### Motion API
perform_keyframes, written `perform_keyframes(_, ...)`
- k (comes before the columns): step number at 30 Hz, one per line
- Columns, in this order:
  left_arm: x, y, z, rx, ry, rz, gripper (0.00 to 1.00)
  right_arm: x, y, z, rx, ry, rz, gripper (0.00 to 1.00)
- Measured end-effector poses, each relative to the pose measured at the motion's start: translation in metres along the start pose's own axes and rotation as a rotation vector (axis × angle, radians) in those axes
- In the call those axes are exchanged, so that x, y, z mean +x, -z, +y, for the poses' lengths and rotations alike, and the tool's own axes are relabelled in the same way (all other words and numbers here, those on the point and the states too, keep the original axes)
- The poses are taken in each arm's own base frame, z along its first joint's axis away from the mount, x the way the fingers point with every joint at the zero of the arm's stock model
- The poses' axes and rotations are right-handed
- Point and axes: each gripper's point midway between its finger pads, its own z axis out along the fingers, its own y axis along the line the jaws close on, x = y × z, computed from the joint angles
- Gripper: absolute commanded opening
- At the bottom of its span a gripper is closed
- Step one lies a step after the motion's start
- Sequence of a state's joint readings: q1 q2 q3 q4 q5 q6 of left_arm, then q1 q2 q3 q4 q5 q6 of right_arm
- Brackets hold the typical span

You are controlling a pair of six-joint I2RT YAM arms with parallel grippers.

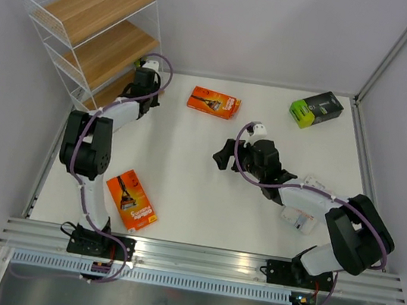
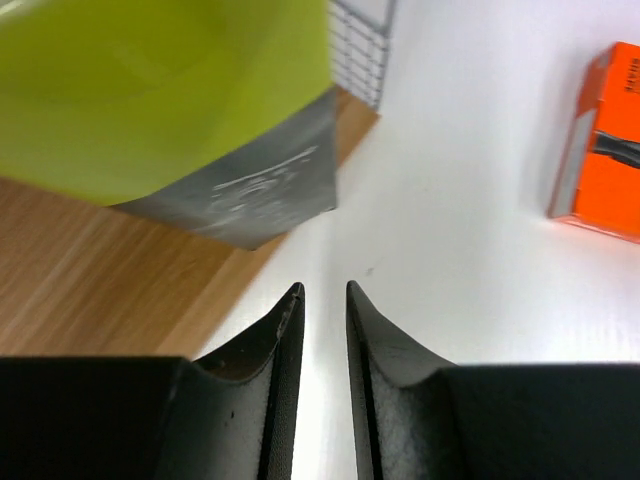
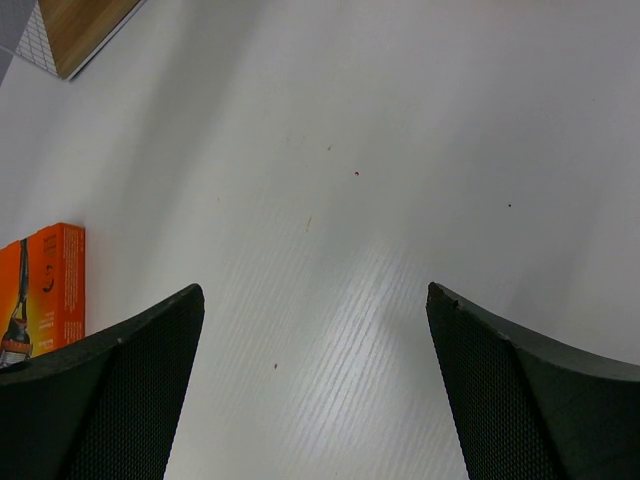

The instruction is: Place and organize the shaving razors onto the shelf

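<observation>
1. The shelf (image 1: 93,21) stands at the table's (image 1: 204,199) far-left corner. One lime pack (image 2: 230,190) lies on a wooden board, right at its edge, and it looks like the bottom board.
2. The left gripper (image 2: 324,292) hangs just off that pack. Its fingers are nearly together with a slim gap, gripping nothing.
3. The right gripper (image 3: 315,335) is mid-table, fingers spread wide, with only bare table between them.
4. Loose on the table:
   - The far orange pack (image 1: 213,102) sits by the far edge's middle.
   - The near orange pack (image 1: 132,200) is towards the front-left corner.
   - The second lime pack (image 1: 316,109) is in the far-right corner.
   - The white pack (image 1: 297,217) is front-right, partly under the right arm.
5. From above, the left gripper hides nearly all of the shelved pack, and only the left wrist shows it plainly. The white pack shows from above alone.
</observation>
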State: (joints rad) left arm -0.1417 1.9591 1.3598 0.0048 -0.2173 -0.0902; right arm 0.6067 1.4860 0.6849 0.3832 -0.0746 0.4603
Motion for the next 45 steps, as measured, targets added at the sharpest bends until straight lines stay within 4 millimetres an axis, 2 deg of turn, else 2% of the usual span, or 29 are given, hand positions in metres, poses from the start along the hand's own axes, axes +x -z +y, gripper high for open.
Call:
perform_keyframes(8,-0.009,0.005,-0.038,0.086,-0.044,-0.038,0.33,0.004,0.001,-0.002,0.002,-0.001,0.004,0.98)
perform_keyframes(12,-0.030,-0.005,-0.050,0.074,-0.127,-0.092,0.33,0.004,0.001,-0.002,0.002,0.000,0.005,0.98)
perform_keyframes(16,-0.050,-0.016,-0.054,0.031,-0.237,-0.143,0.33,0.004,0.001,-0.002,0.003,0.003,0.006,0.98)
perform_keyframes(21,-0.055,-0.029,-0.050,-0.019,-0.343,-0.154,0.34,0.007,-0.003,-0.004,0.007,0.005,0.017,0.98)
perform_keyframes(30,-0.031,-0.049,-0.034,-0.111,-0.444,-0.101,0.36,0.014,-0.009,-0.005,0.004,0.008,0.045,0.98)
perform_keyframes(39,-0.037,-0.047,-0.017,-0.212,-0.448,-0.111,0.45,0.016,-0.013,-0.003,-0.011,0.007,0.056,0.98)
perform_keyframes(45,-0.038,-0.045,-0.009,-0.256,-0.442,-0.106,0.57,0.017,-0.013,-0.002,-0.015,0.007,0.062,0.98)
